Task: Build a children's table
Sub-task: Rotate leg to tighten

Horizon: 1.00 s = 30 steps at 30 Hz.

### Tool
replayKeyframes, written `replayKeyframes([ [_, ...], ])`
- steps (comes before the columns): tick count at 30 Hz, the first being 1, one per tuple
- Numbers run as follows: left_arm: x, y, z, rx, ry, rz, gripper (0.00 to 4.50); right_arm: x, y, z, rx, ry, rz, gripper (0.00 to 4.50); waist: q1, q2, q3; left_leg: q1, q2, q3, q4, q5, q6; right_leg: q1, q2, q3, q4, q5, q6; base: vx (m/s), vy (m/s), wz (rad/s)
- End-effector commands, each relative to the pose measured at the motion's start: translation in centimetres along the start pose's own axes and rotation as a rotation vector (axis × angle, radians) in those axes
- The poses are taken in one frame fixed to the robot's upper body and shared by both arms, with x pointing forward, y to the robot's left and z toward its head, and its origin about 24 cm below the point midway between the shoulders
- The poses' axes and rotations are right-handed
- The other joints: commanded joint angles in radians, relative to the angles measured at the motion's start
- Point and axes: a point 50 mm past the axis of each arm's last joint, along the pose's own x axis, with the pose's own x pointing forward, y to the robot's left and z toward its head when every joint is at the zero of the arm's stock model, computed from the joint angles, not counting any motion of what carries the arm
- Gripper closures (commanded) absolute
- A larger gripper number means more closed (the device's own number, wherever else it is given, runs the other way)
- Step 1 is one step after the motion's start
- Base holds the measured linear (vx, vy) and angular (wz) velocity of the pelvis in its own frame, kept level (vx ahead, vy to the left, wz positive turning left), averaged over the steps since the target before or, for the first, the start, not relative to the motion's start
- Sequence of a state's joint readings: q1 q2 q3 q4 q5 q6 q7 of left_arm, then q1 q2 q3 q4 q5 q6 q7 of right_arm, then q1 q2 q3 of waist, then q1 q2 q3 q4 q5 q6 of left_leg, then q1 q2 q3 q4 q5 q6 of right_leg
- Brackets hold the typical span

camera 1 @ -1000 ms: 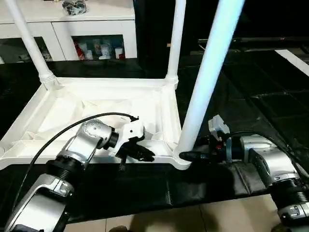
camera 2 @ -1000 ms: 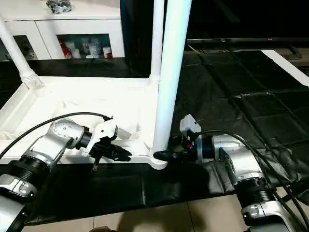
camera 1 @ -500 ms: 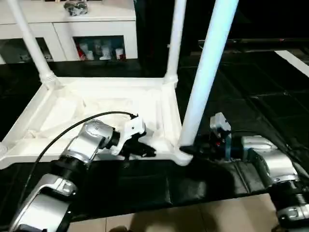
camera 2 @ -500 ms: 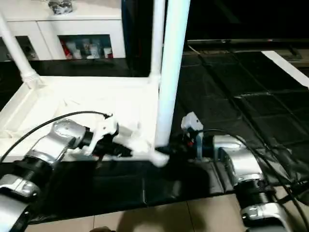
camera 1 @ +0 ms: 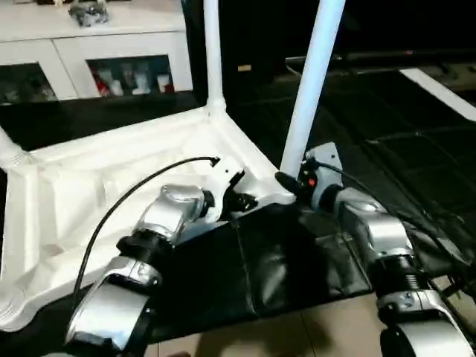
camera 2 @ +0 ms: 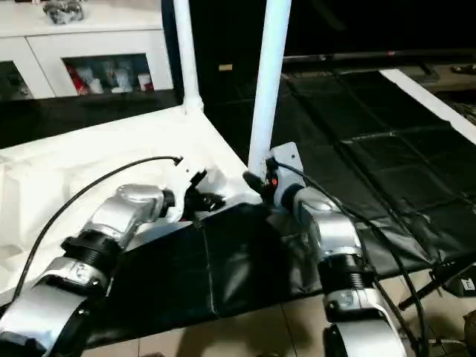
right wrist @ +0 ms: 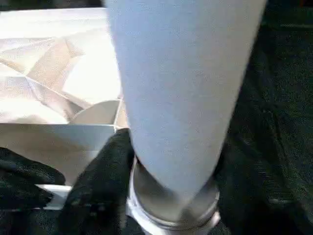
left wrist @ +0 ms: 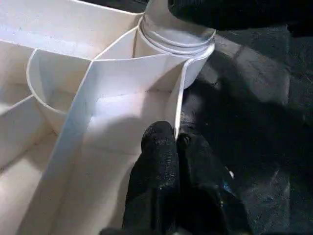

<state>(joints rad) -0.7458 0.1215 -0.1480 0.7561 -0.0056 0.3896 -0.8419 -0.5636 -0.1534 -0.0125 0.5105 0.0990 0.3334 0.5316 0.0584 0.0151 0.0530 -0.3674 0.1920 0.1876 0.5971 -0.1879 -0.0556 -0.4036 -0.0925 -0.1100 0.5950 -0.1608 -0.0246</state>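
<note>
The children's table lies upside down, its white ribbed top [camera 1: 89, 186] set at an angle on a black mat. Three white legs stand in corner sockets: a far one [camera 1: 212, 52], one at the left edge [camera 1: 9, 152], and the nearest [camera 1: 309, 89] at the right-hand corner. My left gripper [camera 1: 245, 201] is shut on the top's thin rim wall [left wrist: 180, 98] just beside that corner socket [left wrist: 176, 39]. My right gripper [camera 1: 286, 181] is closed around the base of the nearest leg [right wrist: 181, 98], with a black finger [right wrist: 102, 181] on each side of it.
A white cabinet with glass doors [camera 1: 89, 52] stands at the back left. The black mat [camera 1: 245, 275] reaches to a strip of pale tiled floor [camera 1: 297, 335] near me. Black cables [camera 2: 416, 268] trail at my right. A white strip [camera 1: 439, 89] lies at the far right.
The table top has turned: its right-hand corner with the held leg swung away from me and its front edge now runs diagonally. Both grippers moved with it, keeping their holds.
</note>
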Motion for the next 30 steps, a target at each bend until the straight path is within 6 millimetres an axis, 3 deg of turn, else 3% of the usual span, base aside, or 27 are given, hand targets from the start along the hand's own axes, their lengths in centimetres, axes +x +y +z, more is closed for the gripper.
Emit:
replayKeyframes([
  [1,0.9,-1.0,3.8,0.057,-0.126,0.019,4.50,2.0,6.3,-0.6,0.029,0.002,0.313,1.67,0.003,-0.007,-0.074,0.007,0.037,-0.016,-0.064,-0.135,0.069,0.060,-0.064,0.055,-0.069,-0.205,-0.208,0.000,0.000,0.00],
  [6,0.4,-0.7,3.5,0.077,-0.111,0.015,4.50,1.6,5.9,-0.8,0.027,-0.004,0.301,1.12,0.004,-0.007,-0.073,0.009,0.038,-0.017,-0.066,-0.150,0.064,0.060,-0.067,0.056,-0.072,-0.234,-0.200,0.000,0.000,0.00],
  [11,-1.0,0.1,2.6,0.127,-0.077,-0.039,4.50,0.0,4.2,-1.0,0.024,-0.037,0.312,0.86,0.005,-0.007,-0.073,0.007,0.038,-0.017,-0.066,-0.140,0.071,0.062,-0.067,0.057,-0.069,-0.205,-0.202,0.000,0.000,0.00],
  [12,-1.3,0.2,2.5,0.136,-0.072,-0.057,4.50,-0.5,3.9,-1.1,0.015,-0.042,0.335,0.61,0.004,-0.004,-0.074,0.008,0.039,-0.017,-0.066,-0.140,0.074,0.061,-0.067,0.057,-0.066,-0.193,-0.213,0.000,0.000,0.00],
  [18,-3.5,0.7,1.4,0.232,-0.003,-0.211,4.50,-3.9,2.1,-1.2,-0.089,-0.001,0.536,0.09,0.012,-0.006,-0.072,0.008,0.041,-0.016,-0.065,-0.160,0.088,0.063,-0.065,0.056,-0.067,-0.206,-0.214,0.000,0.000,0.00],
  [22,-4.9,0.5,0.5,0.293,0.054,-0.333,4.50,-5.4,1.2,-1.2,-0.146,0.044,0.615,0.02,0.014,-0.006,-0.069,0.007,0.043,-0.017,-0.067,-0.185,0.074,0.061,-0.068,0.056,-0.073,-0.269,-0.199,0.000,0.000,0.00],
  [26,-5.9,0.4,-0.2,0.341,0.090,-0.423,4.50,-6.4,0.7,-0.9,-0.173,0.068,0.696,0.02,0.017,-0.002,-0.069,0.009,0.047,-0.015,-0.068,-0.180,0.071,0.057,-0.065,0.057,-0.070,-0.246,-0.209,0.000,0.000,0.00],
  [30,-6.4,0.2,-0.8,0.380,0.140,-0.491,4.50,-6.8,0.6,-0.9,-0.160,0.082,0.767,0.02,0.041,-0.005,-0.071,0.016,0.050,-0.013,-0.068,-0.177,0.063,0.054,-0.068,0.059,-0.066,-0.239,-0.217,0.000,0.000,0.00],
])
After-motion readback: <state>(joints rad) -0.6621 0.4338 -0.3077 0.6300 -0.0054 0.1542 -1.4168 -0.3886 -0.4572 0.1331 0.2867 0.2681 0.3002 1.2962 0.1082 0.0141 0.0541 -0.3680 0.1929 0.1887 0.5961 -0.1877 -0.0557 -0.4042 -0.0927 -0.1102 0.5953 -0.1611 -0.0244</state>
